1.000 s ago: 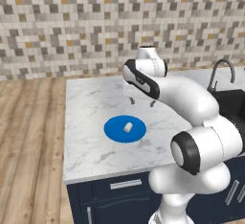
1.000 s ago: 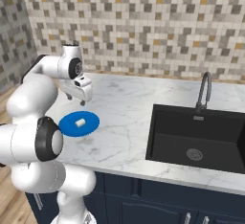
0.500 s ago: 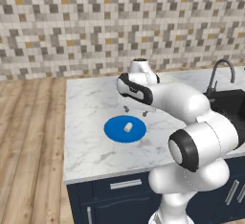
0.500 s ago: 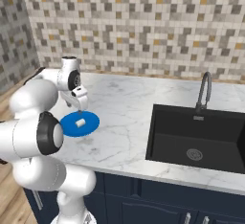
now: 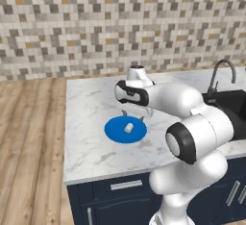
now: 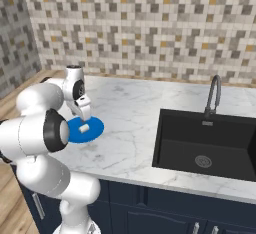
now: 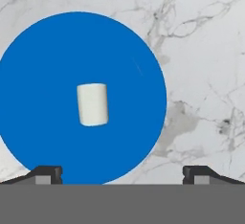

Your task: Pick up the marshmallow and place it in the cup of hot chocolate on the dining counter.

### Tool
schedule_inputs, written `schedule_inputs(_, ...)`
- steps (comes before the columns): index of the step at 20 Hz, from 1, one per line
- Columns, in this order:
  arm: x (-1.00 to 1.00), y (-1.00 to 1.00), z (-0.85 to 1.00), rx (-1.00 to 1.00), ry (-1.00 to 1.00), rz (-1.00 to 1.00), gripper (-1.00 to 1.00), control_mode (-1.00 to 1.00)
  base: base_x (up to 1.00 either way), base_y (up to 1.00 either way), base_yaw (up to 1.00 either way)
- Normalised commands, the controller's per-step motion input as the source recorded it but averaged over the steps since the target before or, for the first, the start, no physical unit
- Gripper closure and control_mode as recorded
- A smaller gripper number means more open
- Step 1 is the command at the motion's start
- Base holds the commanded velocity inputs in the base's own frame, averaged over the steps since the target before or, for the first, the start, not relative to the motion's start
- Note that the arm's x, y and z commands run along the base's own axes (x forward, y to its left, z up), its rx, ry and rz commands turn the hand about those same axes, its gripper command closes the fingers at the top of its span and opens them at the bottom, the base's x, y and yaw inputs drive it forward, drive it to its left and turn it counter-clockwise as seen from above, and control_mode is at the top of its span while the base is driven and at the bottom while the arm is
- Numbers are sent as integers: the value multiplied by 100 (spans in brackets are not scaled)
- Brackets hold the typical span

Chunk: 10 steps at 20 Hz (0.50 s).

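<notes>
We hover our gripper (image 7: 122,173), jaws spread wide, seemingly just above the marshmallow (image 7: 92,104) lying on its blue plate (image 7: 43,55).

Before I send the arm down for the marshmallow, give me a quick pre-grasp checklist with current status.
1. Jaws open: ok; gripper stands wide.
2. Marshmallow in sight, lying on its side on the plate: ok.
3. Marshmallow centred between the jaws: not ok; it sits off to one side in the hand view.
4. Gripper above the plate, not touching it: ok.
5. Nothing else on the plate: ok.
6. Cup location: cannot tell.
</notes>
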Motion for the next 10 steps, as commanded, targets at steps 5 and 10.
schedule_inputs(5, 6, 0, -21, 0, 0, -2, -100, -100, 0, 0, 0)
schedule_inputs(10, 6, 0, -21, 0, 0, -1, -100, -100, 0, 0, 0)
